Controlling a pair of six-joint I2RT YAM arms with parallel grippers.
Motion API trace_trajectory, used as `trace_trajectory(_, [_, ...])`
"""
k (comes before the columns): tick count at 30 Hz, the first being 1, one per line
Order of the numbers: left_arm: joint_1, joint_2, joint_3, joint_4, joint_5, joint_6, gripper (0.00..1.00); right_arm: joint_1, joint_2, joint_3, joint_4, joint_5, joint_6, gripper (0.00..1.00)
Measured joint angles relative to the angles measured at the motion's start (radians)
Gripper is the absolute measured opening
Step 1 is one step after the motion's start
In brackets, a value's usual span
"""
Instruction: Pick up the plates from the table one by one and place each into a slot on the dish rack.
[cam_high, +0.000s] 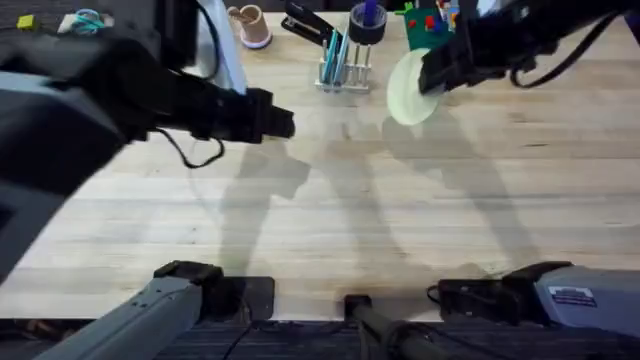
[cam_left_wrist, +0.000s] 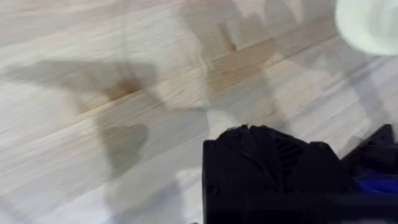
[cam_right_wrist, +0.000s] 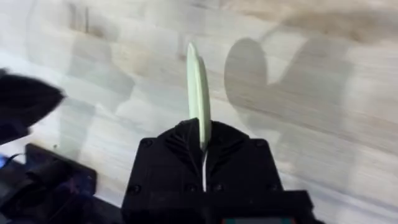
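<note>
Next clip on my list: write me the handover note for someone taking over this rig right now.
Right claw: shut on the pale yellow-green plate, gripped by its edge and held above the table, just right of the dish rack.
Left claw: over the table left of centre, carrying nothing; it is shut.
Done: the rack at the far edge already holds light blue plates in its slots.
Left: bring the yellow-green plate across to a free slot, lower it in on edge, release. Probably the last one.
</note>
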Motion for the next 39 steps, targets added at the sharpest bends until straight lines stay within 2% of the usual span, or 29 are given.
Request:
trace_trajectory(4, [0.0, -0.039, 0.089, -0.11, -0.088, 0.027, 0.04, 0.0, 0.0, 0.072, -0.056, 0.081, 0.0, 0.029])
trace_trajectory(9, [0.0, -0.043, 0.172, -0.191, -0.155, 0.061, 0.054, 0.008, 0.0, 0.131, -0.104, 0.179, 0.005, 0.029])
trace_trajectory(11, [0.0, -0.043, 0.192, -0.204, -0.182, 0.071, 0.275, 0.015, 0.0, 0.148, -0.115, 0.208, 0.01, 0.028])
trace_trajectory(15, [0.0, -0.043, 0.206, -0.208, -0.218, 0.076, 0.89, 0.029, 0.0, 0.171, -0.118, 0.246, 0.02, 0.028])
trace_trajectory(16, [0.0, -0.043, 0.206, -0.209, -0.223, 0.076, 0.968, 0.031, 0.0, 0.173, -0.118, 0.251, 0.022, 0.028])
trace_trajectory(18, [0.0, -0.043, 0.206, -0.209, -0.233, 0.076, 0.993, 0.033, 0.0, 0.175, -0.117, 0.259, 0.023, 0.028])
trace_trajectory(32, [0.0, -0.043, 0.206, -0.142, -0.24, 0.077, 0.995, 0.034, 0.0, 0.176, -0.115, 0.269, 0.023, 0.029])
trace_trajectory(39, [0.0, -0.043, 0.206, -0.142, -0.24, 0.076, 0.996, 0.034, 0.0, 0.176, -0.096, 0.228, 0.023, 0.029])
